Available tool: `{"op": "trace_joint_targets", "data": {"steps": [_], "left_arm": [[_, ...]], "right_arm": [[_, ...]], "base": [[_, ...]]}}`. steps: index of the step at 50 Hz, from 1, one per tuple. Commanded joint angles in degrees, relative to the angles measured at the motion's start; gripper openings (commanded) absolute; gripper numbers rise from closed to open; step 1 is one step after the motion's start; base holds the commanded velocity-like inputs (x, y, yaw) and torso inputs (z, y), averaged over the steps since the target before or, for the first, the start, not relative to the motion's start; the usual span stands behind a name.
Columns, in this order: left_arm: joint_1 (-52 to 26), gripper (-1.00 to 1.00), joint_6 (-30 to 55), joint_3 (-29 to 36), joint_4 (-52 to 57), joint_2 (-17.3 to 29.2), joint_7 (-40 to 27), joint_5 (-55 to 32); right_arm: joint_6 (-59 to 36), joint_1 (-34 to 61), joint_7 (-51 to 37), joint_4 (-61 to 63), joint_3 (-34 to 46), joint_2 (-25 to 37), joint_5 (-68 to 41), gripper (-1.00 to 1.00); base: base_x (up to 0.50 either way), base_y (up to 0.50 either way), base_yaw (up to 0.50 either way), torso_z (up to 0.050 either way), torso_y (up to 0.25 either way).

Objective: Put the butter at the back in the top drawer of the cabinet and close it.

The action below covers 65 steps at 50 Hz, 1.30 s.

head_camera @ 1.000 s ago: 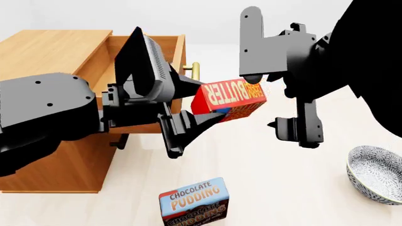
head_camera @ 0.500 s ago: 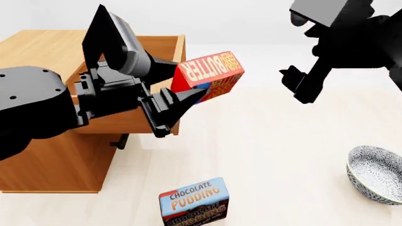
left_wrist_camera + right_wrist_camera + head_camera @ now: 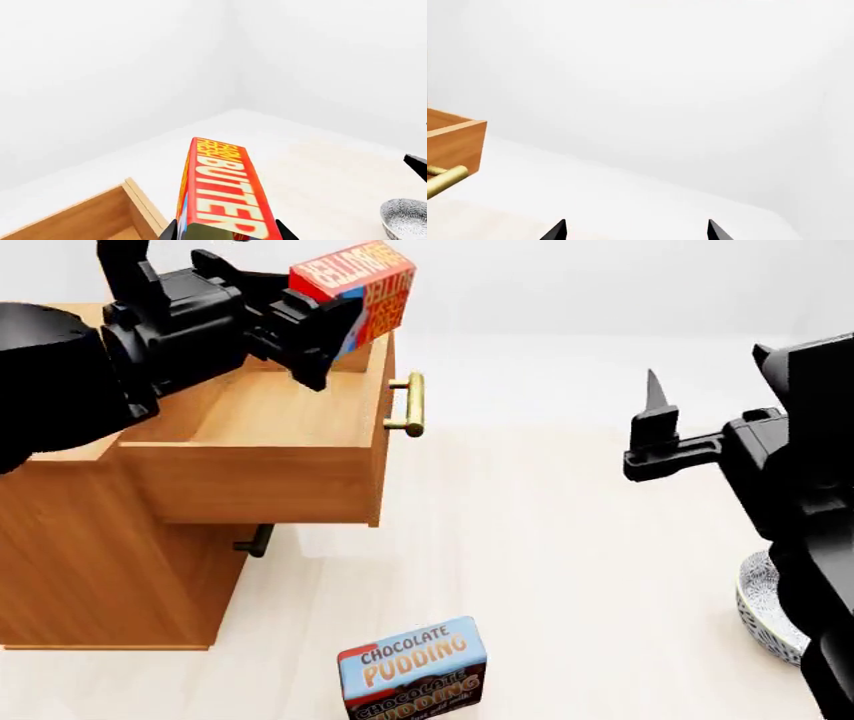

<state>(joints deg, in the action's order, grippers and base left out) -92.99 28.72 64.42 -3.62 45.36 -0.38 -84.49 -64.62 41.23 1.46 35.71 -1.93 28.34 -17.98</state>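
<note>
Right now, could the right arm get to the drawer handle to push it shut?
Probably yes. The right gripper is open and holds nothing, and only bare floor lies between it and the handle. The left gripper, holding the butter, is up above the drawer, not in that path.

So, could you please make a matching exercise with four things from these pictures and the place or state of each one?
Things:
1. butter
2. top drawer
3. pudding box
4. bowl

Places or states:
A. lying on the floor in front of the cabinet
B. pulled open, nothing visible inside
C. held up in the left claw, above the drawer
D. on the floor, partly hidden behind the right arm

Pairs: 1-C, 2-B, 3-A, 4-D
</note>
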Motion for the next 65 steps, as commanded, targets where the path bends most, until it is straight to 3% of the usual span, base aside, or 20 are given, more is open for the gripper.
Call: {"op": "trace_joint_targets", "data": {"steps": [1, 14, 27, 36, 48, 65], "left_arm": [[-4.37, -1.0, 0.85, -0.9, -16.06, -6.98, -1.1, 1.96], [-5.58, -1.0, -2.77, 2.03, -40.73, -18.37, 7.24, 8.07], [-7.14, -1.0, -8.47, 4.21, -70.02, -31.78, 20.1, 12.72], [-5.49, -1.0, -7.26, 1.39, -71.32, -32.7, 20.55, 15.23], [-3.56, -1.0, -2.46, -9.85, -71.35, -33.66, 21.54, 25.32], [-1.6, -1.0, 4.41, -37.59, -71.35, -36.44, 23.31, 56.09]], "right_arm": [[6.64, -13.83, -4.62, 7.46, -10.55, -2.75, 0.66, 1.0], [6.69, -15.67, -3.76, 9.99, -11.72, -2.08, -0.42, 1.0], [7.0, -16.16, -3.7, 10.67, -12.09, -1.85, -0.81, 1.0], [7.22, -16.75, -3.74, 11.19, -12.81, -1.72, -1.04, 1.0], [7.49, -17.05, -3.45, 10.24, -13.44, -1.64, -1.53, 1.0], [7.65, -17.5, -3.69, 10.34, -14.42, -1.51, -1.9, 1.0]], "base": [[0.0, 0.0, 0.0, 0.0, 0.0], [0.0, 0.0, 0.0, 0.0, 0.002], [0.0, 0.0, 0.0, 0.001, 0.002], [0.0, 0.0, 0.0, 0.0, 0.001], [0.0, 0.0, 0.0, 0.001, 0.001], [0.0, 0.0, 0.0, 0.0, 0.001]]}}
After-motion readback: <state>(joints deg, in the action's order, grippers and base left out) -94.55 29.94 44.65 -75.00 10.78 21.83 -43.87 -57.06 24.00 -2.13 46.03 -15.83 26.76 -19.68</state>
